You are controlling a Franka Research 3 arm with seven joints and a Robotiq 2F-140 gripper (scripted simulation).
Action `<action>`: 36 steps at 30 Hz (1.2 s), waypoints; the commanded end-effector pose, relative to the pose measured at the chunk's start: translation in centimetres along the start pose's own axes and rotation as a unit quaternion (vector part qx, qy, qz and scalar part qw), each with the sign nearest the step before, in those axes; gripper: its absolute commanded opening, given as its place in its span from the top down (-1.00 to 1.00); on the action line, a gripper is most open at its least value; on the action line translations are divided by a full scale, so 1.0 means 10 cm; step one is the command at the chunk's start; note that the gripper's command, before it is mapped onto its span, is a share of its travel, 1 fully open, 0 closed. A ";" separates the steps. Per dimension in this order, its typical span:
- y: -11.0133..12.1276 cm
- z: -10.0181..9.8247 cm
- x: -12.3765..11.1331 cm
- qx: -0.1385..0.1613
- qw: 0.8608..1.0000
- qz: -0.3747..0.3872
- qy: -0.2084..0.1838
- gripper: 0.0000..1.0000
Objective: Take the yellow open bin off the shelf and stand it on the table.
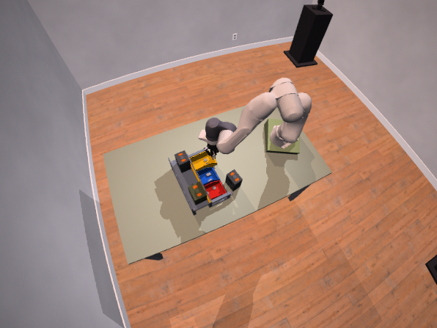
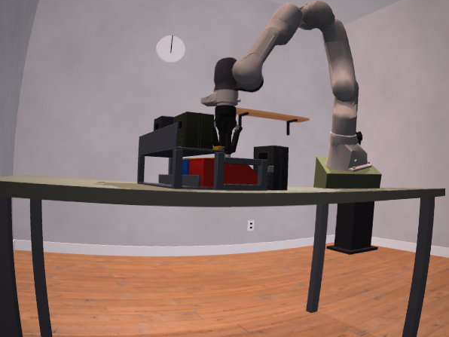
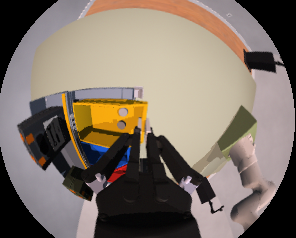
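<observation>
The yellow bin (image 1: 202, 160) sat at the end of the shelf (image 1: 177, 171) nearest the arm's side, beside the blue bin (image 1: 207, 176), with the red bin (image 1: 215, 189) at the far end; it looked tilted and skewed against the frame, and small grey parts (image 3: 122, 117) lay inside it. The step in hand appeared to be drawing it out of the shelf, which would go best as a slow pull that levels the bin, so the parts stay in and the blue neighbour is not dragged along. The gripper (image 3: 143, 134) was nearly closed, pinched on the yellow bin's thin front wall from above. Dark boxes (image 1: 182, 161) stood on the shelf top and one on the tabletop (image 1: 147, 219) just beside the shelf.
</observation>
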State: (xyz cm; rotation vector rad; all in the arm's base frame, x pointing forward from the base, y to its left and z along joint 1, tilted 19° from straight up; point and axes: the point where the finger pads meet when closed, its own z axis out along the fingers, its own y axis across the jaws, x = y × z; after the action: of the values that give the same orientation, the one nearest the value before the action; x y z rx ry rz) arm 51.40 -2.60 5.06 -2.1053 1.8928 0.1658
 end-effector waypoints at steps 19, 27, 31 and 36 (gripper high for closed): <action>0.53 0.00 0.01 0.008 1.000 -0.012 0.003 1.00; 0.53 0.00 0.01 0.008 1.000 -0.012 0.003 1.00; 0.53 0.00 0.01 0.008 1.000 -0.012 0.003 1.00; 0.84 0.01 0.02 0.008 1.000 -0.012 0.003 1.00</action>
State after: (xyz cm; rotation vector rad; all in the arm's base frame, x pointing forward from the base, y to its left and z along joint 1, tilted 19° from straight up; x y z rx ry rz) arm 44.27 -3.15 3.74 -2.0890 1.9172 0.1638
